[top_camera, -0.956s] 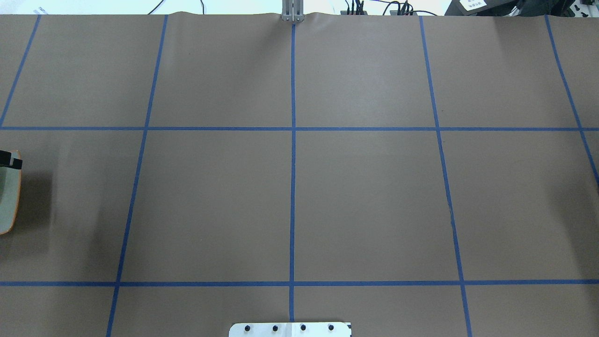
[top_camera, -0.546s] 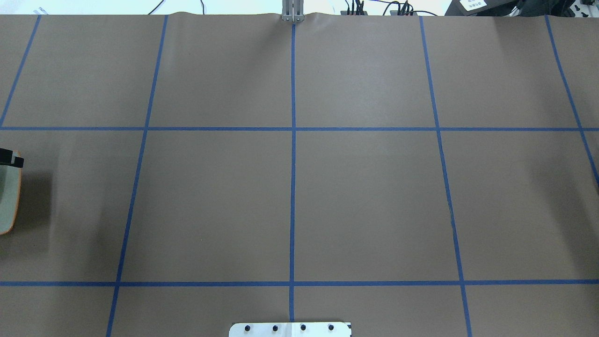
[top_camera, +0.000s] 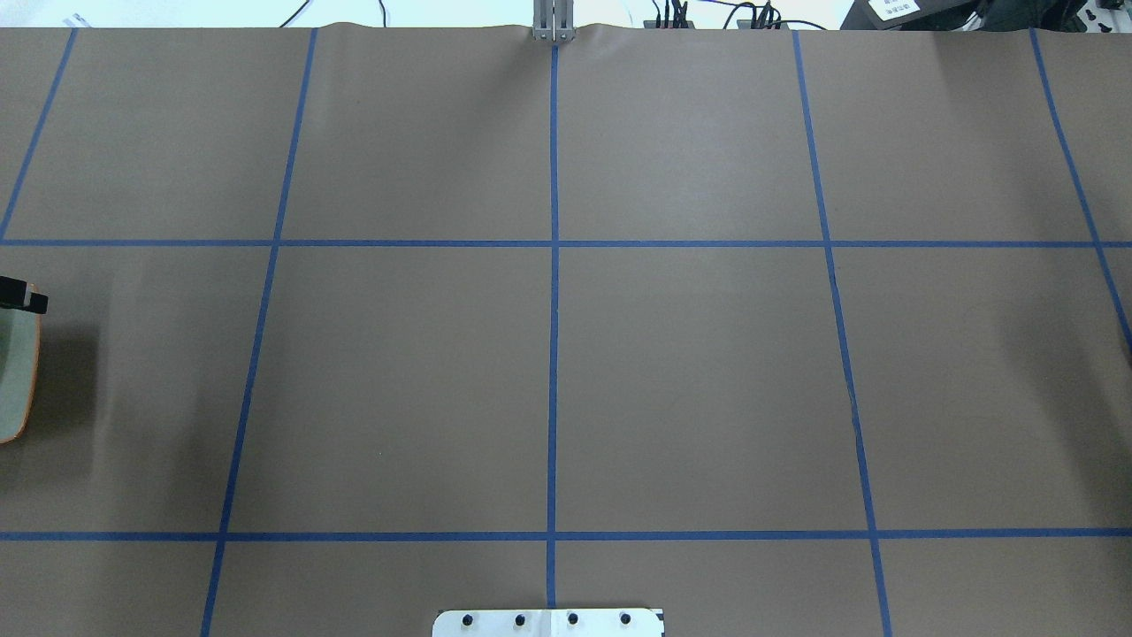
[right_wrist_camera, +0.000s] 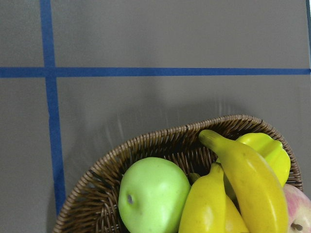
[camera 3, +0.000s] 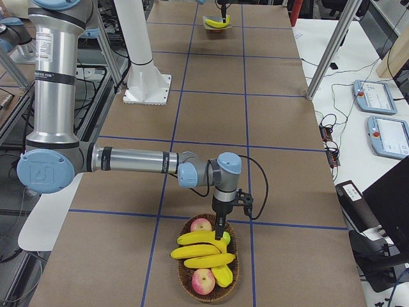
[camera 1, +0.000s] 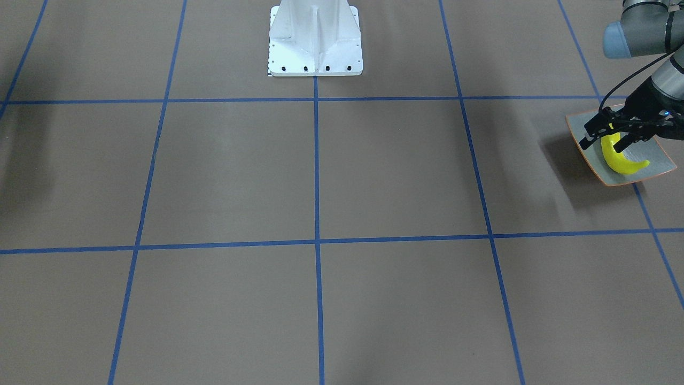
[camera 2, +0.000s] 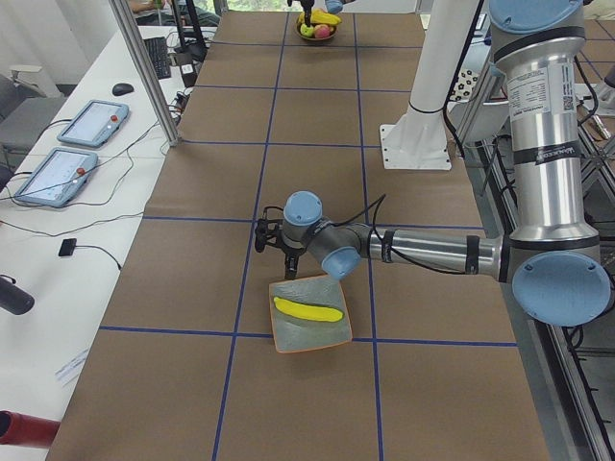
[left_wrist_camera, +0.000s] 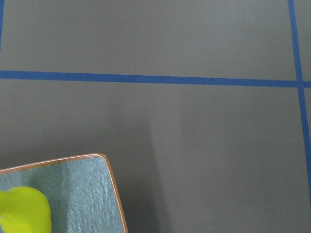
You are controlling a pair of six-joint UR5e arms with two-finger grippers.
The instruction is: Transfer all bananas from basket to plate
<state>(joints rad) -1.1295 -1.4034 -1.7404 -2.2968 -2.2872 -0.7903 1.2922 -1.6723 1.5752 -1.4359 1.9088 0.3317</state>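
One banana (camera 1: 624, 163) lies flat on the plate (camera 1: 656, 163), on the speckled grey-green part. It is just below the left gripper (camera 1: 604, 142) and does not touch it. That gripper hangs over the plate's edge with its two fingers spread wide, gripping nothing (the wrist camera there sees only a corner of the plate and one yellow end).

At least three more bananas (camera 3: 203, 260) lie side by side in the basket (camera 3: 184, 274), right under the right gripper (camera 3: 220, 231), which points down at them at a tilt. Its tip is very near the top banana, but I cannot tell if it touches. Its fingers are spread, but I also cannot tell if they are starting to close.

Next to those bananas, also below that gripper, sit a green apple (right_wrist_camera: 153, 194) and two reddish apples (camera 3: 203, 280).

The two grippers are well apart, at opposite ends of the brown table (top_camera: 690, 380). Blue tape lines (top_camera: 554, 354) cut the table into squares. The robot's white base (camera 1: 315, 37) stands between the two arms.
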